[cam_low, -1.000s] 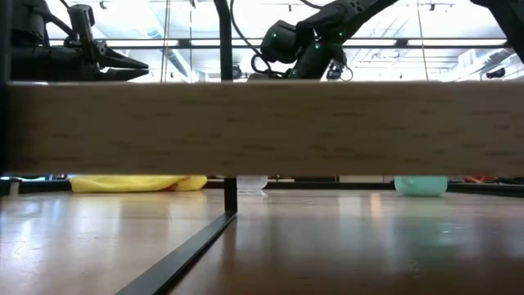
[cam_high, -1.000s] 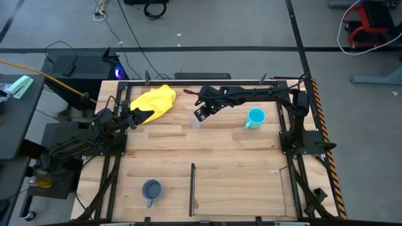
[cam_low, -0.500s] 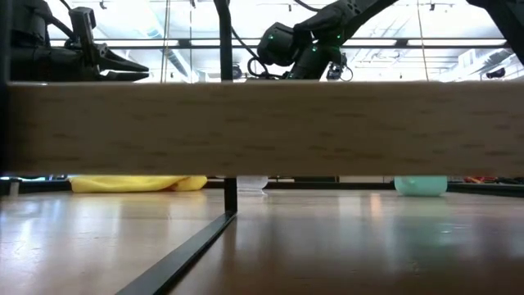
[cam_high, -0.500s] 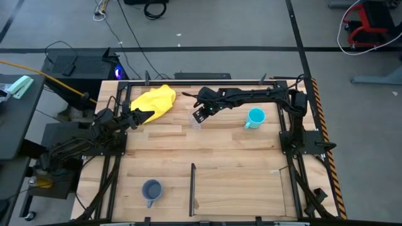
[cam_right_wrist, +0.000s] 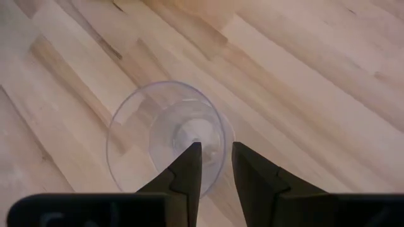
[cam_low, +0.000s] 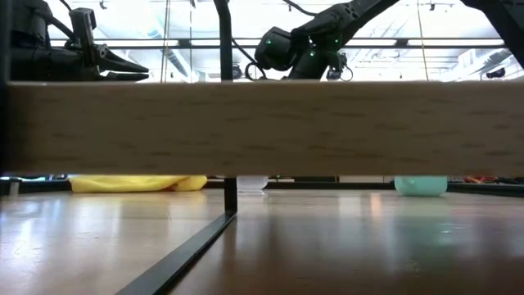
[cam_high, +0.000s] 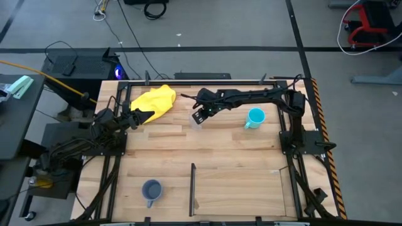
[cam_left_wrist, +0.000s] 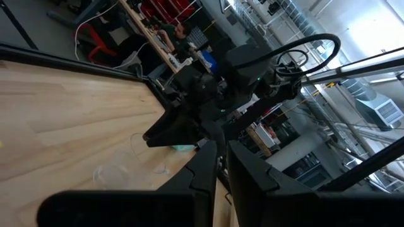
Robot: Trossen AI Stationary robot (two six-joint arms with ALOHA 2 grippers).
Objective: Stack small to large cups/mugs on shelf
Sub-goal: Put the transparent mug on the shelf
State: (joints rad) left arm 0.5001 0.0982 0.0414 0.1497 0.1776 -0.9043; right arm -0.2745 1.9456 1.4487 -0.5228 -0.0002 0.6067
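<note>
Right hand [cam_high: 200,115] is directly above the clear plastic cup [cam_high: 196,120], which stands upright near the middle of the table's far edge; its fingers [cam_right_wrist: 187,165] are narrowly parted over the cup's rim, gripping nothing. Left hand [cam_high: 134,117] waits by the yellow cloth [cam_high: 154,102] at the far left corner, fingers nearly closed, empty. Cyan mug [cam_high: 254,117] sits near the far right corner. Grey-blue mug [cam_high: 151,189] sits on the open table top left of the divider [cam_high: 192,188].
</note>
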